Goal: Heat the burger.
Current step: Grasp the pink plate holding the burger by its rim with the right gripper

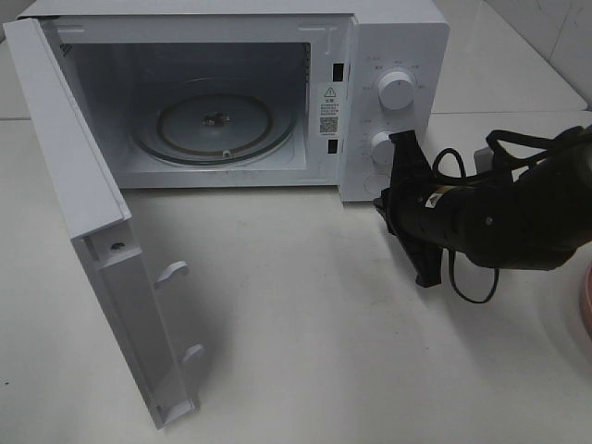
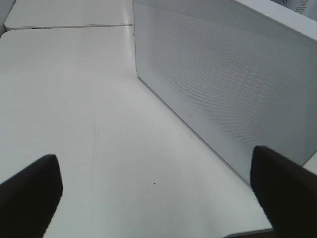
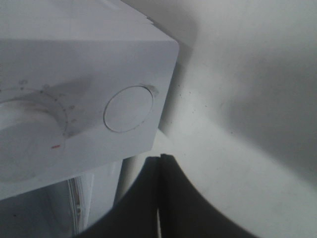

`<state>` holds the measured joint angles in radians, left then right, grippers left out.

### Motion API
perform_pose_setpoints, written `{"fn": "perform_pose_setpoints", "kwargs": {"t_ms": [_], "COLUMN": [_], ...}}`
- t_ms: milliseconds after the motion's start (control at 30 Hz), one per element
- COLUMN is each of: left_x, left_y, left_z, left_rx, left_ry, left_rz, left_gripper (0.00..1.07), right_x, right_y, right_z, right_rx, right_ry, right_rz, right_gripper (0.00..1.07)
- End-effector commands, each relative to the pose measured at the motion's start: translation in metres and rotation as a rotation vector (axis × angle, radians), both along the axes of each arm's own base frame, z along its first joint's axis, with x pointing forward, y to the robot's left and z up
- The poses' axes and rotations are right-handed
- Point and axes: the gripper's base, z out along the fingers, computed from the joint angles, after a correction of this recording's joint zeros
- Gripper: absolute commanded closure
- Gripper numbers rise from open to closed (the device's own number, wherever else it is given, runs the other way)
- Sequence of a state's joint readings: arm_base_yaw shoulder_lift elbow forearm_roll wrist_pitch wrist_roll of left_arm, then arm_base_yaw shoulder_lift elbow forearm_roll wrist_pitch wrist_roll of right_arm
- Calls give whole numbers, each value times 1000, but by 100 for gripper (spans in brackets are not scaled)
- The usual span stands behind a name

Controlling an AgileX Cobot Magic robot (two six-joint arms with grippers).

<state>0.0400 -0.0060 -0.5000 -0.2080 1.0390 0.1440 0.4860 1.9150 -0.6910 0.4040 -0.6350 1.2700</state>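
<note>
The burger is out of view in every frame. The white microwave (image 1: 388,55) stands at the back with its door (image 1: 83,185) swung wide open to the left. Its glass turntable (image 1: 215,125) is bare. My right gripper (image 1: 381,205) is shut with nothing in it, its tip just off the round door button (image 1: 377,183) at the bottom of the control panel. In the right wrist view the closed fingertips (image 3: 161,159) sit right below that button (image 3: 130,108). My left gripper (image 2: 156,198) is open and empty over the table, beside the door's perforated outer face (image 2: 223,84).
Two dials (image 1: 398,88) (image 1: 382,145) sit on the panel above the button. A pink plate's edge (image 1: 585,305) shows at the far right. The open door juts out over the left front of the white table (image 1: 296,305).
</note>
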Motion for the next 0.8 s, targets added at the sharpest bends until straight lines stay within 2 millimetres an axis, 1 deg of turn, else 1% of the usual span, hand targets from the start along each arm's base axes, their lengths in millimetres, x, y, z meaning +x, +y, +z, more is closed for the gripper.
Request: {"fn": "perform_pose_setpoints", "kwargs": {"t_ms": [33, 100, 133, 167, 200, 233, 267, 300, 333, 400, 433, 467, 500, 533, 567, 600, 667, 700, 733, 767, 800], "left_x": [-3, -3, -3, -3, -3, -3, -3, -3, -3, -3, -3, -3, -3, -3, -3, -3, -3, -3, -3, -3, -3], "left_y": [0, 0, 0, 0, 0, 0, 0, 0, 0, 0, 0, 0, 0, 0, 0, 0, 0, 0, 0, 0, 0], "left_z": [0, 0, 0, 0, 0, 0, 0, 0, 0, 0, 0, 0, 0, 0, 0, 0, 0, 0, 0, 0, 0], "left_rx": [-3, -3, -3, -3, -3, -3, -3, -3, -3, -3, -3, -3, -3, -3, -3, -3, -3, -3, -3, -3, -3], "left_ry": [-30, -30, -30, -30, -30, -30, -30, -30, -30, -30, -30, -30, -30, -30, -30, -30, -30, -30, -30, -30, -30], "left_rz": [2, 2, 2, 2, 2, 2, 2, 2, 2, 2, 2, 2, 2, 2, 2, 2, 2, 2, 2, 2, 2], "left_gripper": [9, 9, 9, 9, 9, 9, 9, 9, 9, 9, 9, 9, 9, 9, 9, 9, 9, 9, 9, 9, 9], "right_x": [-7, -14, -14, -18, -18, -20, -25, -25, -30, -32, -38, -40, -40, -46, -46, -52, -55, -60, -60, -65, -68], "right_y": [-3, -4, -4, -3, -3, -3, -3, -3, -4, -4, -4, -5, -5, -5, -5, -6, -7, -8, -8, -9, -9], "right_z": [9, 17, 17, 23, 23, 26, 31, 31, 36, 39, 44, 47, 47, 51, 51, 55, 57, 61, 61, 65, 66], "right_rx": [-50, -114, -114, -155, -155, -178, -226, -226, -280, -305, -369, -399, -399, -451, -451, -508, -529, -576, -576, -629, -648], "right_ry": [8, 16, 16, 29, 29, 38, 59, 59, 81, 83, 97, 98, 98, 116, 116, 127, 127, 130, 130, 126, 126], "right_rz": [56, 139, 139, 200, 200, 230, 297, 297, 365, 398, 485, 525, 525, 607, 607, 699, 734, 813, 813, 903, 939], "right_gripper": [107, 106, 106, 106, 106, 106, 105, 105, 105, 105, 104, 104, 104, 103, 103, 103, 103, 102, 102, 102, 102]}}
